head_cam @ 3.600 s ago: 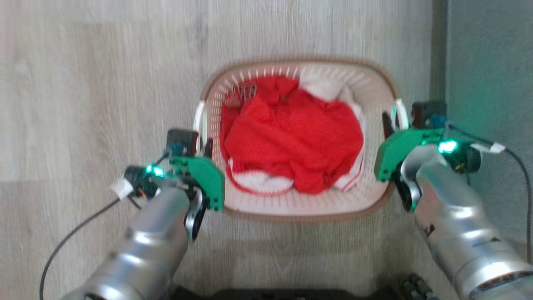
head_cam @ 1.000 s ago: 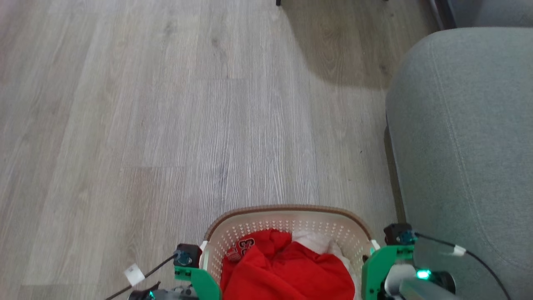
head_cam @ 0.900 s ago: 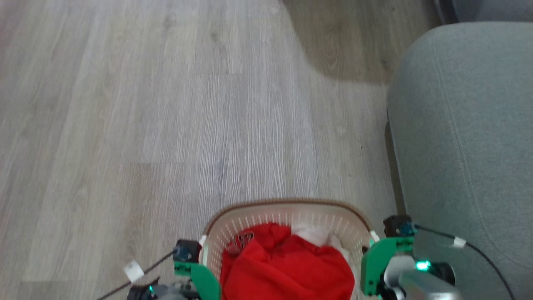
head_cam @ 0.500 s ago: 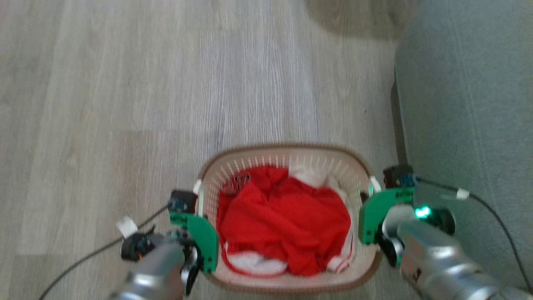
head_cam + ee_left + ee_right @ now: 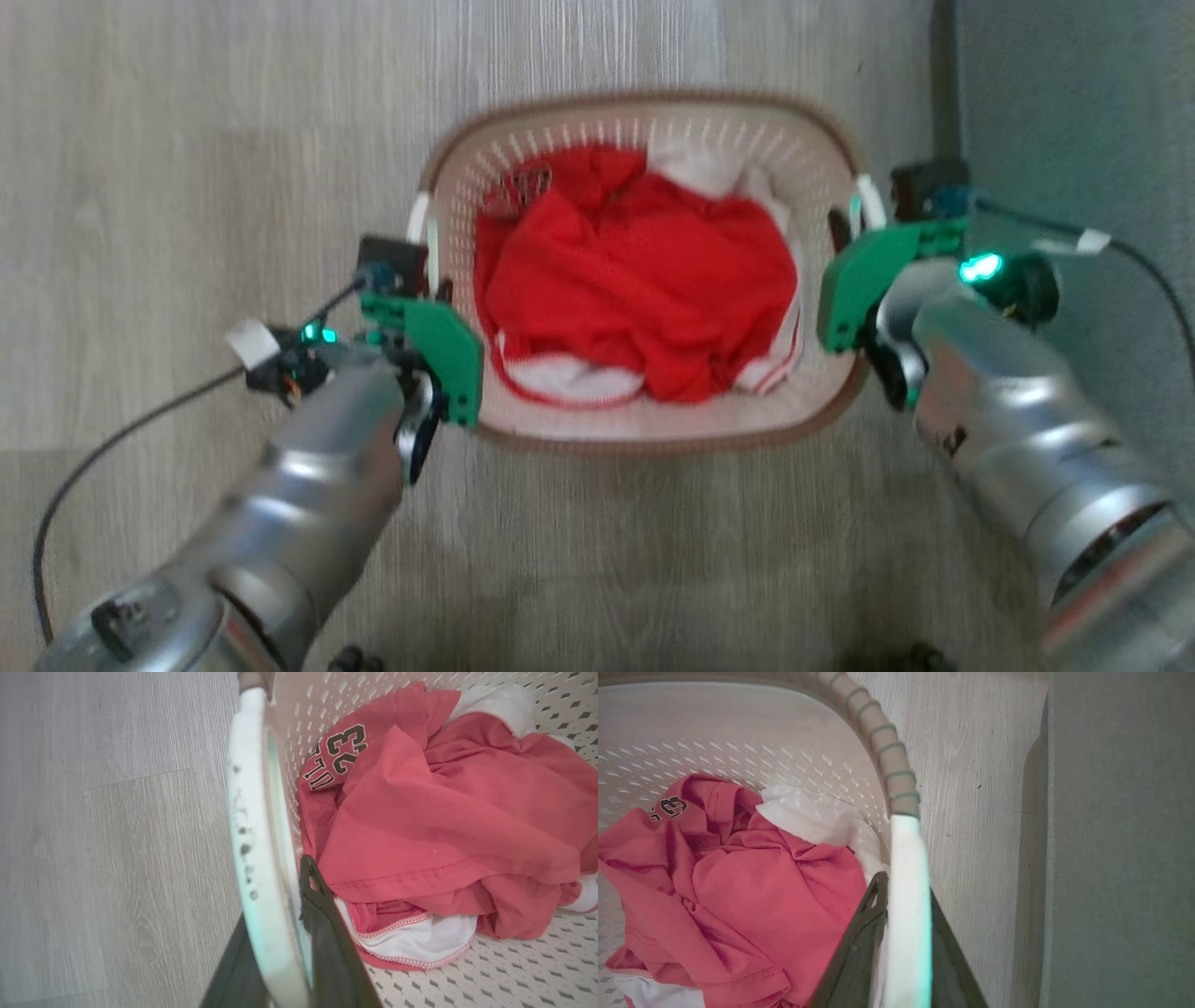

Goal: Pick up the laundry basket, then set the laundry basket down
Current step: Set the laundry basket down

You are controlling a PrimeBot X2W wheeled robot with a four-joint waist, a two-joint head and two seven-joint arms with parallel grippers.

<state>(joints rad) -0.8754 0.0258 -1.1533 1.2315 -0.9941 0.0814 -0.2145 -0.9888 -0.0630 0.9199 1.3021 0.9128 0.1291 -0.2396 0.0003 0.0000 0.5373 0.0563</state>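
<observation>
Silver forearms (image 5: 317, 467); green wrist plates (image 5: 448, 350); dark fingers (image 5: 324, 933).

A black "23" marks the crumpled red cloth jersey (image 5: 448, 826) by the left wall of the cream plastic laundry basket (image 5: 292, 723). The letters beside it are partly folded away.

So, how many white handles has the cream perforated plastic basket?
2: the left white handle in the left gripper, the right white handle in the right gripper.
</observation>
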